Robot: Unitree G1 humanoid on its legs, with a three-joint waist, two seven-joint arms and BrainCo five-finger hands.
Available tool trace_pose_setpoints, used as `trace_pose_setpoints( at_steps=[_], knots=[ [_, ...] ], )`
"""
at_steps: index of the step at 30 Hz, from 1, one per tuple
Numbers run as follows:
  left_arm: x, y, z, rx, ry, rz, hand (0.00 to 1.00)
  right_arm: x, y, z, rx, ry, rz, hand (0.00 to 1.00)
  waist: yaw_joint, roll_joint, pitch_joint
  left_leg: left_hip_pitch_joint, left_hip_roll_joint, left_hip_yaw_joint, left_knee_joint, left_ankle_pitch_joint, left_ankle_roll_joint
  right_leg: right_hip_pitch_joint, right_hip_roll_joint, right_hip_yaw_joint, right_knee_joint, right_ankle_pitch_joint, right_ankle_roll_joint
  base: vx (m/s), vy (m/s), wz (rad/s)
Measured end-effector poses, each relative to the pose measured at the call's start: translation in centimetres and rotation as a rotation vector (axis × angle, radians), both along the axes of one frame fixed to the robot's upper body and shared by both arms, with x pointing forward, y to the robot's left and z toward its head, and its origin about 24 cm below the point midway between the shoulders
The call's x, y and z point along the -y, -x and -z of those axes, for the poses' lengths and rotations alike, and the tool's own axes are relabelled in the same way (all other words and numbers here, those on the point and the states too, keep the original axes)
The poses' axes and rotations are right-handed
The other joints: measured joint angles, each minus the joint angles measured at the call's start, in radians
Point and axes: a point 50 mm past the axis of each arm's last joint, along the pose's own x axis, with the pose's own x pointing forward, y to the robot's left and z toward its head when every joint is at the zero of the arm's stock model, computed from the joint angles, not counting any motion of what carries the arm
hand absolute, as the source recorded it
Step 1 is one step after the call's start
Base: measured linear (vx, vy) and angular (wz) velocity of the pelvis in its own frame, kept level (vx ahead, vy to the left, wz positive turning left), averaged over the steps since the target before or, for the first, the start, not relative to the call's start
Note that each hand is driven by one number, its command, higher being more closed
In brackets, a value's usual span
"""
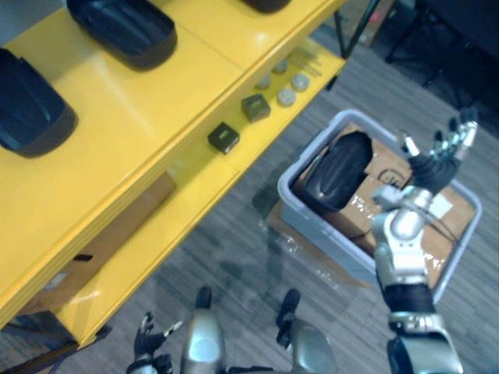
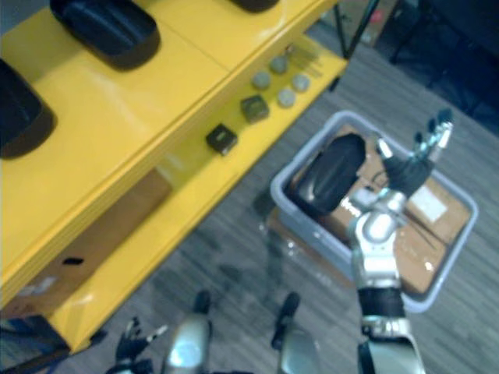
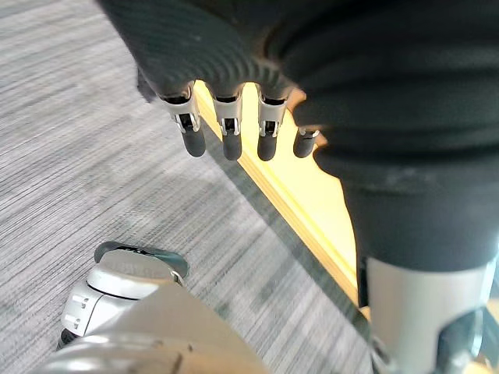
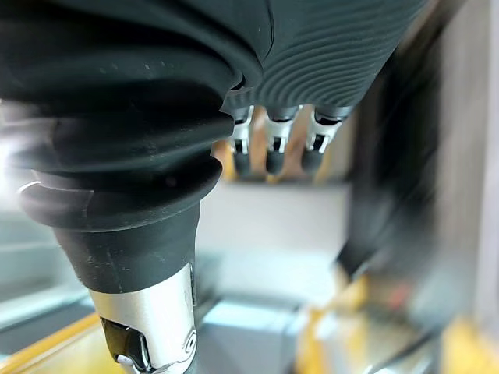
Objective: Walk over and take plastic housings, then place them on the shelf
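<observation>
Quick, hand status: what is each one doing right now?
Left hand: open, holding nothing.
Right hand: open, holding nothing, above the grey bin.

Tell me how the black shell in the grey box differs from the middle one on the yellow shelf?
The housing in the bin lies on brown cardboard inside the grey bin on a cardboard box; the housing on the shelf lies on the yellow shelf, higher up. The right hand hovers open over the bin, near its housing; no hand is near the housing on the shelf. Both are black and oval.
</observation>
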Motion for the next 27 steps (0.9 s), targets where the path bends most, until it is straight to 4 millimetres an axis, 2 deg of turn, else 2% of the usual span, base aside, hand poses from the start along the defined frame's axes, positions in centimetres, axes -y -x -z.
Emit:
trace_pose_setpoints(
  at_steps=[1, 6, 9, 12, 15, 19, 24, 27],
  knots=[
    [0.3, -0.5, -0.1, 0.011, 0.004, 0.016, 0.00, 1.6, -0.3, -0.1, -0.028, -0.032, 0.030, 0.00, 0.001, 0.001, 0.013, -0.013, 0.000, -0.003, 0.016, 0.000, 0.000, -0.001, 0.002, -0.002, -0.007, 0.011, 0.001, -0.02, 0.010, 0.03],
    [0.7, -2.0, -0.6, 0.051, 0.000, 0.055, 0.00, 4.5, -1.0, -1.3, -0.063, -0.093, 0.067, 0.00, 0.004, -0.002, 0.030, -0.089, -0.002, -0.027, 0.064, -0.006, 0.002, -0.038, 0.003, -0.023, -0.012, 0.023, -0.001, -0.01, 0.015, 0.12],
    [0.8, -2.4, -0.8, 0.065, 0.003, 0.059, 0.00, 5.4, -1.8, -1.1, -0.116, -0.156, 0.079, 0.00, 0.013, 0.001, 0.040, -0.130, -0.004, -0.029, 0.102, -0.017, 0.007, -0.057, 0.003, -0.025, -0.014, 0.032, -0.001, 0.00, 0.031, 0.05],
    [0.7, -2.2, -0.6, 0.063, 0.020, 0.031, 0.00, 6.5, -1.6, -0.4, -0.164, -0.200, 0.110, 0.00, 0.029, 0.012, 0.047, -0.173, -0.006, -0.035, 0.160, -0.049, 0.016, -0.069, 0.004, -0.026, -0.014, 0.038, 0.001, -0.04, 0.060, 0.02],
    [0.5, -2.5, -0.7, 0.075, 0.043, 0.002, 0.00, 8.3, -1.0, -0.6, -0.218, -0.202, 0.166, 0.00, 0.030, 0.023, 0.055, -0.230, -0.017, -0.058, 0.210, -0.065, 0.022, -0.089, 0.000, -0.042, -0.012, 0.043, 0.004, -0.07, 0.076, 0.15],
    [0.5, -2.3, -0.5, 0.064, 0.084, -0.006, 0.00, 9.2, -1.0, -0.9, -0.255, -0.248, 0.179, 0.00, 0.032, 0.041, 0.068, -0.242, -0.025, -0.064, 0.226, -0.068, 0.027, -0.091, -0.006, -0.046, -0.011, 0.045, 0.006, -0.03, 0.037, 0.05],
    [0.7, -2.1, -0.2, 0.050, 0.111, -0.017, 0.00, 9.8, -0.9, 0.5, -0.339, -0.299, 0.190, 0.00, 0.032, 0.053, 0.074, -0.271, -0.026, -0.067, 0.236, -0.067, 0.027, -0.120, -0.007, -0.046, -0.005, 0.046, 0.006, 0.00, 0.000, 0.00],
    [0.9, -2.2, 0.0, 0.042, 0.117, -0.016, 0.00, 10.5, -0.6, 0.3, -0.349, -0.310, 0.188, 0.00, 0.033, 0.064, 0.081, -0.273, -0.026, -0.067, 0.236, -0.067, 0.027, -0.123, -0.007, -0.047, -0.005, 0.046, 0.006, 0.00, 0.000, 0.00]
  ],
)
